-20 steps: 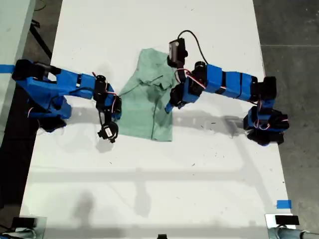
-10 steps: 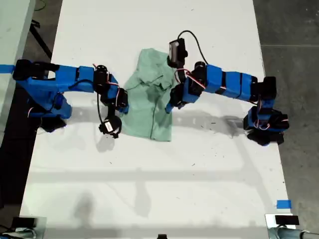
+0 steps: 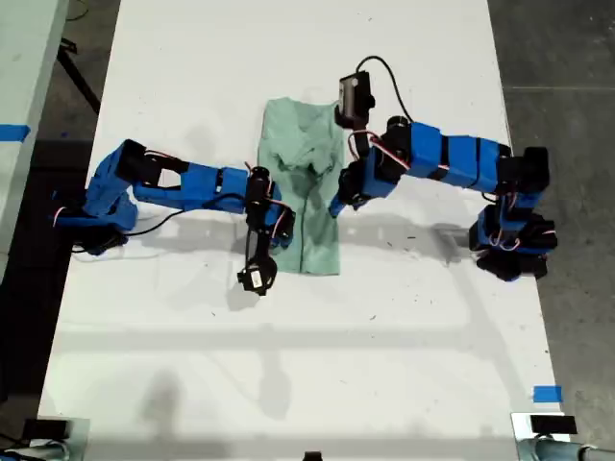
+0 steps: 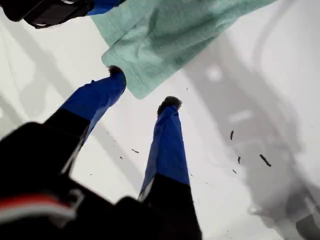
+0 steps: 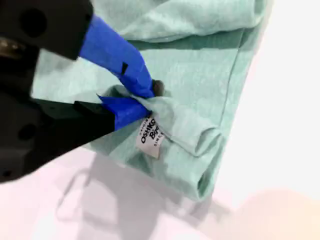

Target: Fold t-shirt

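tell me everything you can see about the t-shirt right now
The t-shirt is pale mint green, of soft heathered fabric, lying crumpled and partly folded into a narrow strip mid-table. A white label shows near a bunched fold. My second gripper is shut on that fold. My first gripper is open, its fingers on either side of a hemmed corner, not yet gripping.

The first gripper (image 4: pixel 142 87) reaches in from the exterior view's right, pointed down, jaws spread apart. The second gripper (image 5: pixel 145 100), stretched in from that view's left, pinches the t-shirt (image 5: pixel 200 75).
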Robot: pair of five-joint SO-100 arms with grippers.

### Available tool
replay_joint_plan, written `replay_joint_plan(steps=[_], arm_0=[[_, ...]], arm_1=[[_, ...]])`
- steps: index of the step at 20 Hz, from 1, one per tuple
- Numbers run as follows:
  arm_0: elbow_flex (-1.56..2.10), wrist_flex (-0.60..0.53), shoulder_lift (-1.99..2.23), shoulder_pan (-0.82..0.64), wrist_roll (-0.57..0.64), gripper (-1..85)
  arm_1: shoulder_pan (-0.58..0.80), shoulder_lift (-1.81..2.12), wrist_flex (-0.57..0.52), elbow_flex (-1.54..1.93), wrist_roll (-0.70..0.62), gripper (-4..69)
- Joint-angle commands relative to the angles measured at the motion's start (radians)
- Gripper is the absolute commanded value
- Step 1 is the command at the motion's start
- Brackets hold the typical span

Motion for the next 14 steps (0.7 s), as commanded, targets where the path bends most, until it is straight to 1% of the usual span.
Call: replay_joint_plan(steps=[1, 2, 5, 8, 10, 12, 14], arm_0=[[-0.049, -0.008, 0.084, 0.026, 0.051, 19.8], [-0.034, 0.005, 0.149, 0.026, 0.071, 20.8], [-0.026, 0.109, 0.402, -0.015, 0.14, 20.8], [0.055, 0.256, 0.673, -0.126, 0.19, 19.6], [0.196, 0.331, 0.861, -0.213, 0.207, 19.3], [0.396, 0.356, 1.055, -0.276, 0.207, 18.6], [0.647, 0.319, 1.25, -0.304, 0.195, 17.0]], arm_1=[[0.002, 0.089, 0.005, 0.002, 0.006, 18.5], [0.003, 0.095, 0.003, 0.014, 0.008, 18.3], [0.015, 0.14, 0.003, 0.066, 0.006, 18.1], [0.044, 0.272, 0.005, 0.143, -0.009, 17.8], [0.072, 0.411, 0.005, 0.242, -0.012, 17.6], [0.095, 0.565, 0.005, 0.385, -0.012, 16.0], [0.123, 0.73, 0.005, 0.574, 0.018, 14.4]])
